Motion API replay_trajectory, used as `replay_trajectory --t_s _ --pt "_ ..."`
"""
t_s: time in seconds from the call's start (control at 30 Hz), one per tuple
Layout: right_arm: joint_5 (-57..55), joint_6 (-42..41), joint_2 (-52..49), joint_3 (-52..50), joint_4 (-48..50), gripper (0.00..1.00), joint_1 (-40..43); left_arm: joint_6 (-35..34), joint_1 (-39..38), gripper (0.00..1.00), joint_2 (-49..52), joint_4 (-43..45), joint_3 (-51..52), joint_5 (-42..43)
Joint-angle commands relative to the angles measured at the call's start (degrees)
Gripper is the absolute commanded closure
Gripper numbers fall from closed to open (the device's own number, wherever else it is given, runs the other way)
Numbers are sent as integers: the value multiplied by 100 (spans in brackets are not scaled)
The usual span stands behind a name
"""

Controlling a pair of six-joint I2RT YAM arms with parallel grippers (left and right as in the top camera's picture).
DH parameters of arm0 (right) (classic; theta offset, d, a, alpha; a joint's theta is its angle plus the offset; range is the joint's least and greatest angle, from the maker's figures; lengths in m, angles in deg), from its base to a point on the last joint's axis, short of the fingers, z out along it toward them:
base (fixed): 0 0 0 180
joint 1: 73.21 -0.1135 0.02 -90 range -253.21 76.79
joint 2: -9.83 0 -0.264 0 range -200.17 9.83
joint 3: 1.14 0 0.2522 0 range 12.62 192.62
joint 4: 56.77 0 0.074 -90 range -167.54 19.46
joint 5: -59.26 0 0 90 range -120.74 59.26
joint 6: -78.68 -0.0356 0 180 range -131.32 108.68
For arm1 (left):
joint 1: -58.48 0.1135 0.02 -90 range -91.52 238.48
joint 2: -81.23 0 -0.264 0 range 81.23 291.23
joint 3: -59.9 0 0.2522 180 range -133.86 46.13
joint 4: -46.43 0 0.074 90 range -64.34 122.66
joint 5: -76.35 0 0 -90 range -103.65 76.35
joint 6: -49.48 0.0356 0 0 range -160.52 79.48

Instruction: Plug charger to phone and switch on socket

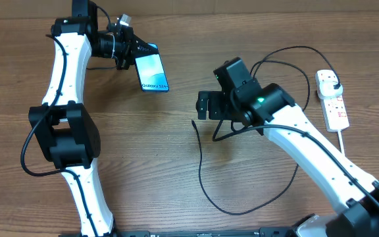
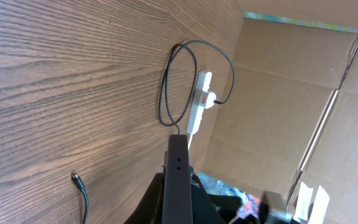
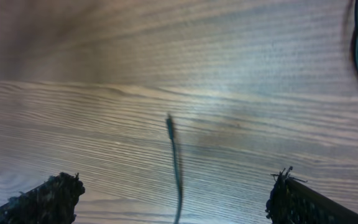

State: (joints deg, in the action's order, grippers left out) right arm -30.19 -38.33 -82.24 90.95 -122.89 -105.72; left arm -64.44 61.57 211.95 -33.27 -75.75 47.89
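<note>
My left gripper (image 1: 131, 56) is shut on the phone (image 1: 152, 70), which has a light blue screen, and holds it tilted above the table at the back left. In the left wrist view the phone's dark edge (image 2: 178, 180) stands between the fingers. The charger's thin black cable (image 1: 202, 178) lies in loops, with its connector tip (image 1: 195, 122) free on the wood and its white plug (image 1: 334, 83) in the white socket strip (image 1: 334, 108). My right gripper (image 1: 206, 105) is open and empty high above the tip; the tip (image 3: 169, 124) lies well below the open fingers (image 3: 176, 183).
The strip's thick white cord (image 1: 345, 148) runs toward the front right. The strip (image 2: 196, 111) and the cable tip (image 2: 75, 178) also show in the left wrist view. Cardboard walls (image 2: 291, 93) stand behind the table.
</note>
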Motion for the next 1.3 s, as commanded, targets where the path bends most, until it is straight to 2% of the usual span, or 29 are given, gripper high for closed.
replay_trajectory --t_s 0.0,0.33,1.27 --pt "-50 -39 -389 -118 37 0 -197 79 -9 96 -238 13 -90 37" --pt "-52 -37 -901 -118 68 0 -354 81 -9 96 -238 -4 -90 -31" --pt "-50 -39 -1095 -120 343 0 -354 81 -4 96 -238 57 -90 -114"
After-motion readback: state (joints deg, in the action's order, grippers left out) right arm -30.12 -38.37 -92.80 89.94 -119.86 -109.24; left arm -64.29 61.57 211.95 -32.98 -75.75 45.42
